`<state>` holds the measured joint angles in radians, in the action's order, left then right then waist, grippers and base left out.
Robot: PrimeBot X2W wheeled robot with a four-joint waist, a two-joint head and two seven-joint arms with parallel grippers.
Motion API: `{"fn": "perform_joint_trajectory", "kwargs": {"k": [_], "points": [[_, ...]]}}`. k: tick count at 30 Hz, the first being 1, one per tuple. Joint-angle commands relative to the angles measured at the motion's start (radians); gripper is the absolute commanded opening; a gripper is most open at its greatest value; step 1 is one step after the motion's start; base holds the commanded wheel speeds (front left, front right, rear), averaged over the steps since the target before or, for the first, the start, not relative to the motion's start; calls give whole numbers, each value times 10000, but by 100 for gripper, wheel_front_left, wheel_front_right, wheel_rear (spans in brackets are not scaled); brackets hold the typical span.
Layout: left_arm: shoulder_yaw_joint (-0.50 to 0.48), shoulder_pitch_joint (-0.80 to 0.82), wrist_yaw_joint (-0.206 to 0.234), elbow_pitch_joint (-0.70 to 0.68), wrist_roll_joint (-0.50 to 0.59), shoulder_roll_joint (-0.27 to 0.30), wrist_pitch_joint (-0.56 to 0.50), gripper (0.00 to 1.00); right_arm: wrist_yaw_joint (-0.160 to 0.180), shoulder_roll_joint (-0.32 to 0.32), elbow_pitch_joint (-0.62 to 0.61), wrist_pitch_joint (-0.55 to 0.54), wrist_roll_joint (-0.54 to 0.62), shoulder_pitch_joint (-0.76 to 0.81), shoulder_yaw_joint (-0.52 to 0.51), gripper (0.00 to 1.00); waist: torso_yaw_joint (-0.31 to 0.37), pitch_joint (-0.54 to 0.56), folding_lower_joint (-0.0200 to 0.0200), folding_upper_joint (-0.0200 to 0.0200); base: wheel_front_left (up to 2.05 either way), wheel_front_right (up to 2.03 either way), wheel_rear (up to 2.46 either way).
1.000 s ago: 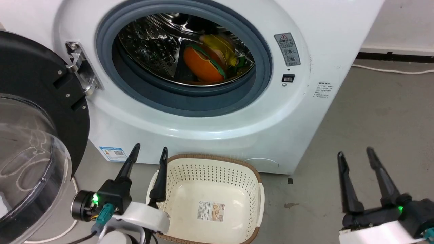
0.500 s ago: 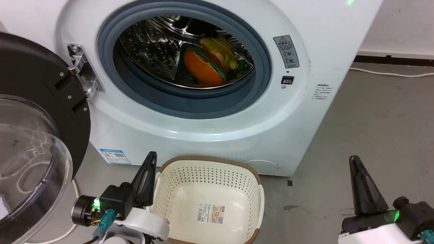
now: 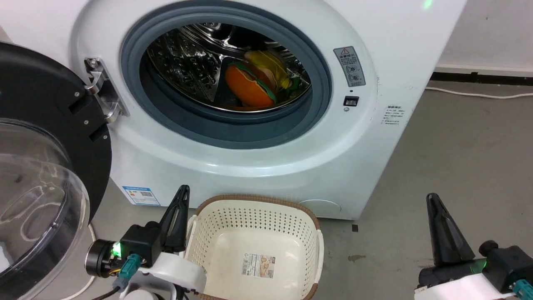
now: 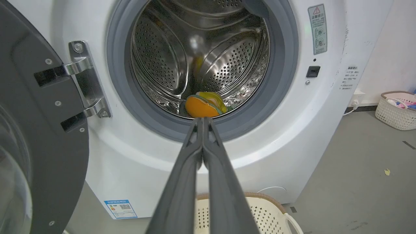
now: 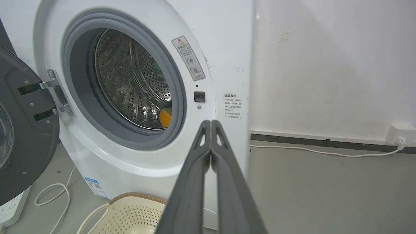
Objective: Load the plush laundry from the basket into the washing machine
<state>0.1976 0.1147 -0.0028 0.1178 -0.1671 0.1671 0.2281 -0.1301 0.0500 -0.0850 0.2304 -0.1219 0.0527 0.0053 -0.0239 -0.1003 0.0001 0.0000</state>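
Observation:
The burger-shaped plush laundry (image 3: 254, 81) lies inside the steel drum of the white washing machine (image 3: 258, 150), orange bun toward me; it also shows as the plush (image 4: 204, 105) and as an orange sliver (image 5: 165, 118). The cream basket (image 3: 254, 218) stands on the floor below the porthole, holding just its paper label (image 3: 258, 266). My left gripper (image 3: 182, 191) is shut, empty, beside the basket's left rim. My right gripper (image 3: 432, 199) is shut, empty, over the floor at the lower right. The tips show closed as left gripper (image 4: 202, 119) and right gripper (image 5: 210, 123).
The black-rimmed dome door (image 3: 37, 166) hangs open at the left on its metal hinge (image 3: 102, 89). A white cable (image 3: 479, 93) runs along the wall's base to a socket (image 5: 399, 135). A second basket with items (image 4: 396, 109) stands far right. Grey floor (image 3: 458, 146) spreads to the right.
Both grippers went from open to shut and dropped lower in the head view. The camera has shifted slightly; the plush and basket stay put.

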Motion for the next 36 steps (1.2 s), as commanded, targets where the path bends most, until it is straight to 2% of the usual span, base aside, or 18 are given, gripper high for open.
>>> {"fn": "perform_joint_trajectory", "kwargs": {"k": [1,36], "points": [[-85,-148,4,-78,113,-73,-63,0,-1,0,49,-77,105,-64,-4,0,4,15,0,0,0,0,0],[-678,-461,11,-423,601,-416,-758,0,-2,1,300,-775,454,-209,-19,0,77,324,0,0,0,0,0]]}}
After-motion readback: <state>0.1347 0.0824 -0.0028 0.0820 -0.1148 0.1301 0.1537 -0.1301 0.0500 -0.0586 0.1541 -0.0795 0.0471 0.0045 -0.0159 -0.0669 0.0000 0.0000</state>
